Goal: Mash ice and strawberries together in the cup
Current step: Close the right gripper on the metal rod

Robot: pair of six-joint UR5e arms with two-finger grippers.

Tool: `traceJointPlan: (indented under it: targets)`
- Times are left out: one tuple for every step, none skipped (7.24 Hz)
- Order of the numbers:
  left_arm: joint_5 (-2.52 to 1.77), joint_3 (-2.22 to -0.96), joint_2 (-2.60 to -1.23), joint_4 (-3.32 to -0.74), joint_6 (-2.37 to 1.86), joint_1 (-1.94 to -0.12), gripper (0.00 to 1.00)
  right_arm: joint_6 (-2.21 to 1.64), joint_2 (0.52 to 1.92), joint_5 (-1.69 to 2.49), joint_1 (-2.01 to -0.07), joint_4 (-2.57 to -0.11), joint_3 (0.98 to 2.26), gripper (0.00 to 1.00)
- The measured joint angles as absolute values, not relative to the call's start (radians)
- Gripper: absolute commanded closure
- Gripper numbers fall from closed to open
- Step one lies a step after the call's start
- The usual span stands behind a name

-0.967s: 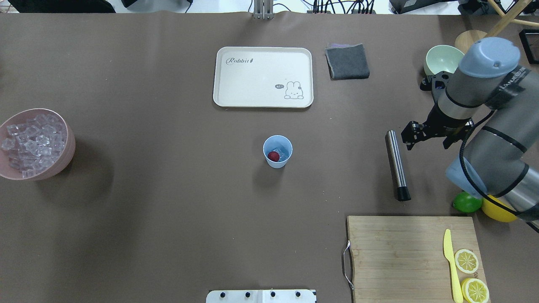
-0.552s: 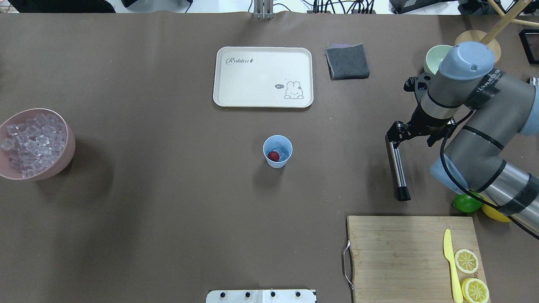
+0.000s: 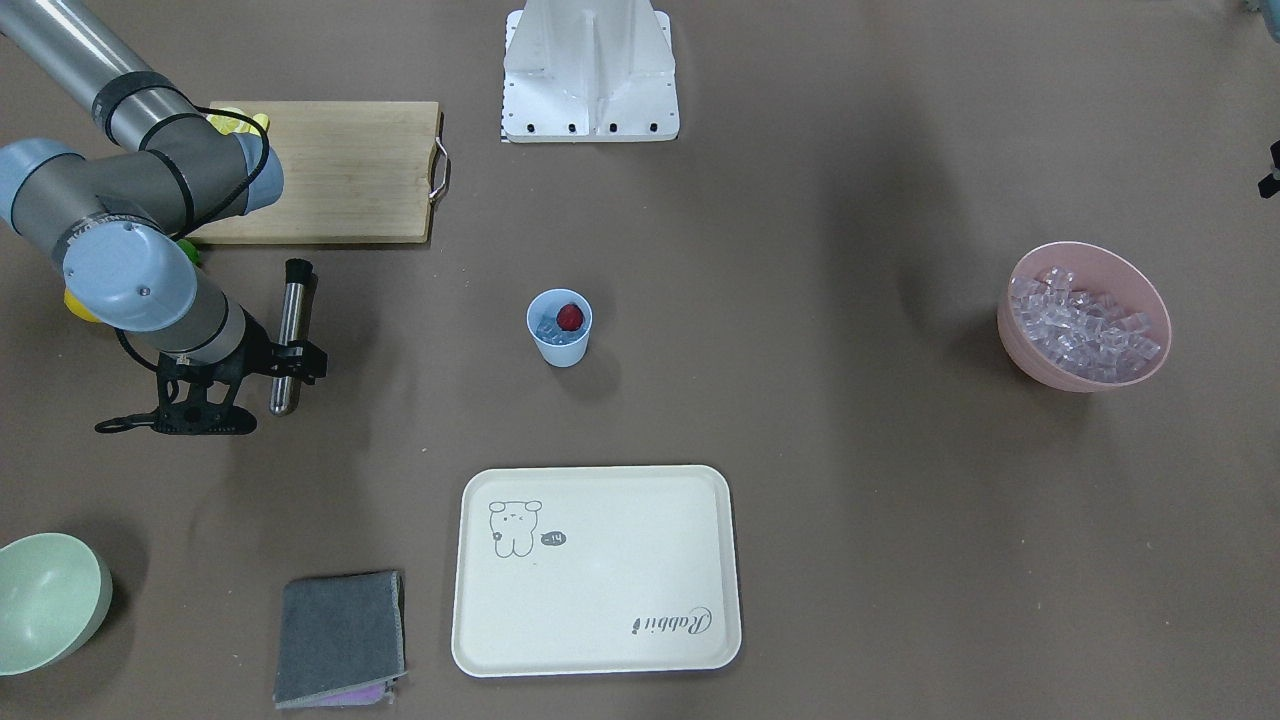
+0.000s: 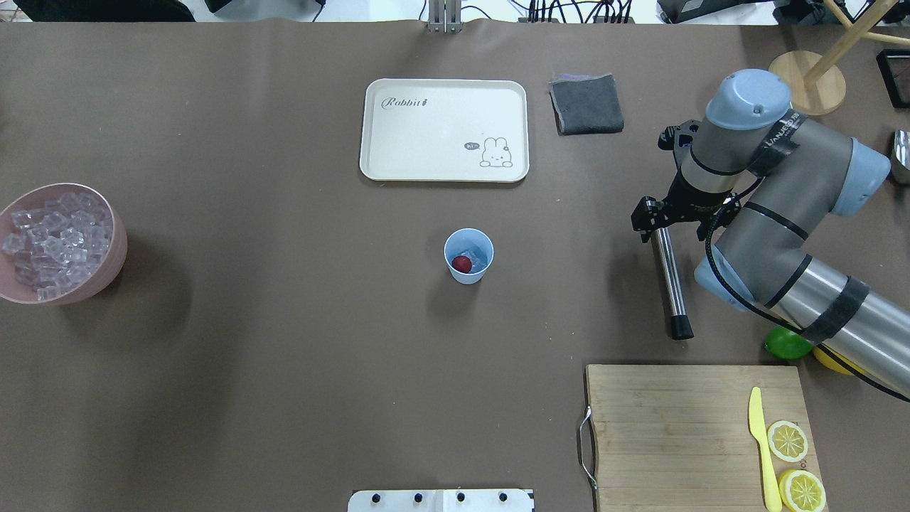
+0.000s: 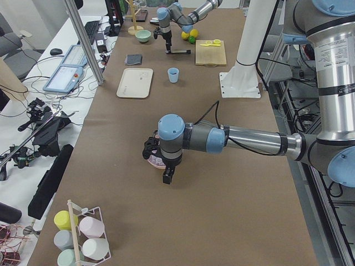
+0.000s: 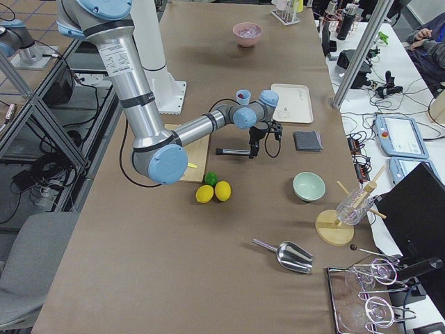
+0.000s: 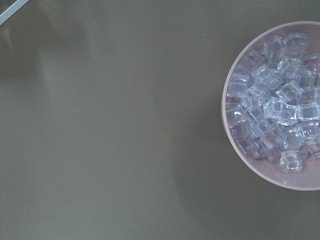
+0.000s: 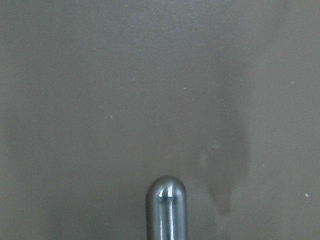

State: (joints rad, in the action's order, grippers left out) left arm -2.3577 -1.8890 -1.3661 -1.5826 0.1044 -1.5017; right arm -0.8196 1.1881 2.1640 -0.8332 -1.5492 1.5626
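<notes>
The light-blue cup (image 4: 468, 274) stands mid-table with a red strawberry (image 4: 462, 264) and a little ice (image 4: 478, 259) inside; the front view shows the cup (image 3: 560, 345) too. More ice (image 4: 53, 238) fills the pink bowl (image 4: 117, 263) at the left edge. A steel muddler (image 4: 670, 284) lies on the table to the right of the cup. My right gripper (image 4: 660, 222) hovers open over its far rounded end, holding nothing. My left gripper (image 5: 166, 176) hangs by the pink bowl; it is open.
A cream tray (image 4: 444, 128) and a grey cloth (image 4: 586, 103) lie at the back. A wooden cutting board (image 4: 668, 427) with a yellow knife (image 4: 761, 441) and lemon slices (image 4: 788, 441) sits front right, with a lime (image 4: 785, 345) beside it. A pale green bowl (image 3: 45, 600) is behind the right arm.
My right arm has swung left and toward the far side, bringing its gripper from beside the muddler to over the muddler's far end. The muddler and cup have not moved.
</notes>
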Motion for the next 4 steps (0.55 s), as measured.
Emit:
traceJointPlan:
  targets:
    - [-2.358,-1.889,-1.365,-1.586,0.104,-1.502,0.01,-0.822,1.191,2.165,-0.829,-1.548,1.565,0.13]
    - [-2.358,-1.889,-1.364,-1.587,0.104,-1.502,0.01,-0.822,1.193,2.166,-0.825,-1.548,1.567,0.15]
    - [-2.358,-1.890,-1.364,-1.587,0.104,-1.502,0.01,-0.822,1.193,2.166,-0.821,-1.548,1.567,0.19]
    - [-2.358,-1.890,-1.364,-1.588,0.104,-1.502,0.01,-0.822,1.193,2.165,-0.817,-1.548,1.567,0.20]
